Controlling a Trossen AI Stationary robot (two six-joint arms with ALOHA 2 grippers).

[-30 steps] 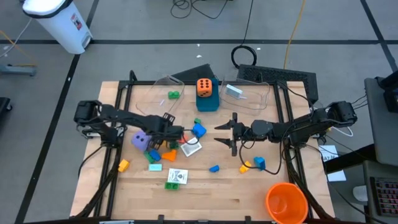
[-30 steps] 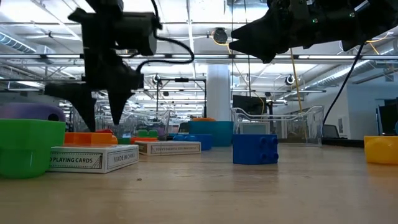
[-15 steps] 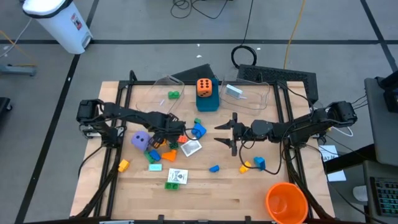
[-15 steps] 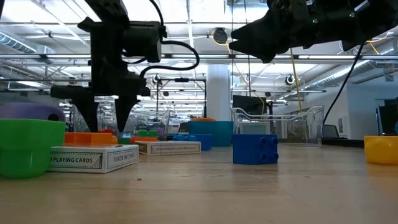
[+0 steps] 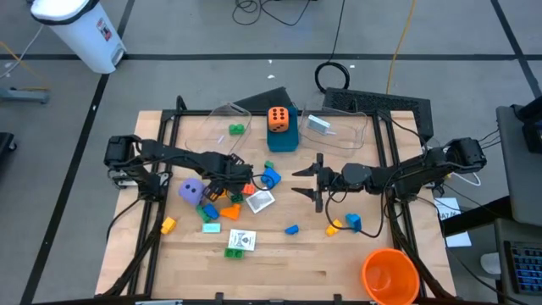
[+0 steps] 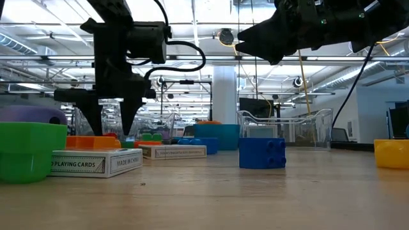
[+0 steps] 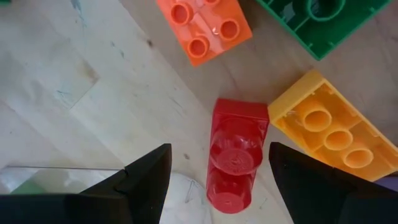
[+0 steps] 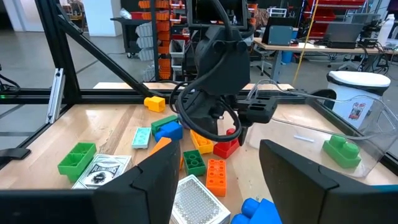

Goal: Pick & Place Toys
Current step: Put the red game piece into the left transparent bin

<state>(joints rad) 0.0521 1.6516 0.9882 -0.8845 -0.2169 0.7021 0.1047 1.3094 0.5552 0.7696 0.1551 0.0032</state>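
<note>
Red brick (image 7: 231, 155) lies on the desk (image 5: 296, 263) between the open left tool's (image 7: 214, 171) fingers: pick step, needs lowering and closing. Right tool (image 5: 306, 182) hangs open mid-desk.

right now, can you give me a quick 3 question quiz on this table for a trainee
1. True or false: the left gripper has its jaws open on either side of a red brick.
2. What sits on top of the blue box? A) orange die B) purple die C) card deck
3. Fill in: the big orange cup stands nearest the ____ arm.

Key: 1 true; 2 A, the orange die; 3 right.
</note>
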